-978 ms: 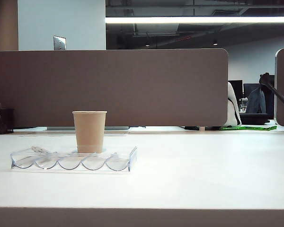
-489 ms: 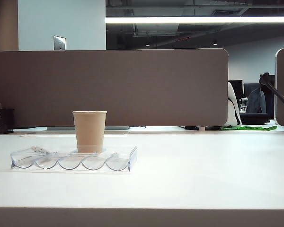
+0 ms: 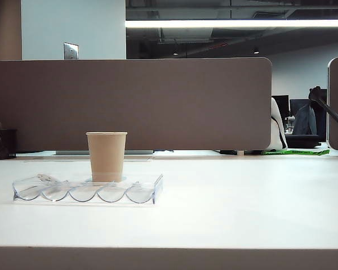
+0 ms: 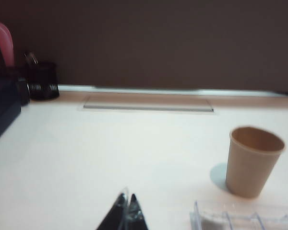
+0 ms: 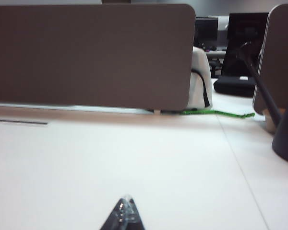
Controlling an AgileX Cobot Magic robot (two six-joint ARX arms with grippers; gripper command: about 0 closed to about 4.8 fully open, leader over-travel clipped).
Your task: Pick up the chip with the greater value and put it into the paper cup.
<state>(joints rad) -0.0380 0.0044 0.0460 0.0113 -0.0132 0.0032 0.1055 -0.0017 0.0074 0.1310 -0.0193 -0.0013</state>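
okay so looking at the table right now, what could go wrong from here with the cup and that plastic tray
The paper cup stands right behind the clear tray, so a reach into the tray might tip it. The tray is see-through and hard to judge, but a pale chip can be made out at its left end from here. The left gripper and right gripper are both shut, and would need to open before picking anything up.

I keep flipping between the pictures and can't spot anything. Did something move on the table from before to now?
Nothing visibly changed. The paper cup stands in the same spot just behind the clear chip tray on the white table. No arm shows in the table view, and a pale chip can be seen at the tray's left end. Both claws, left claw and right claw, are shut and hold nothing.
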